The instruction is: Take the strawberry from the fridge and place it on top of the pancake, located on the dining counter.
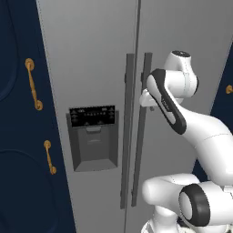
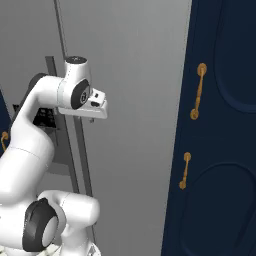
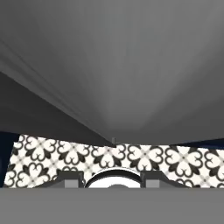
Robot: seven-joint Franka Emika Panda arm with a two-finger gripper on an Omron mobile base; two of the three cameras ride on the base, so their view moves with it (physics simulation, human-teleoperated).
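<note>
The tall grey fridge point(image 1: 91, 68) stands right in front of me with both doors closed, so the strawberry is hidden. Two long dark handles run down its middle, the left handle point(image 1: 126, 136) and the right handle point(image 1: 139, 159). My gripper point(image 1: 146, 101) is near the right handle at about mid height, its fingers hidden by the white hand. From the other side the gripper point(image 2: 92, 118) sits close to the fridge door point(image 2: 135, 100). In the hand view the gripper point(image 3: 111, 181) looks down along the grey door point(image 3: 131, 65). The pancake and the dining counter are out of view.
A black dispenser panel point(image 1: 93, 136) is set in the left door. Navy cabinets point(image 1: 22, 136) point(image 2: 220, 150) with gold handles point(image 1: 32, 84) point(image 2: 199, 90) flank the fridge. Patterned black-and-white floor tiles point(image 3: 52, 157) show below the door.
</note>
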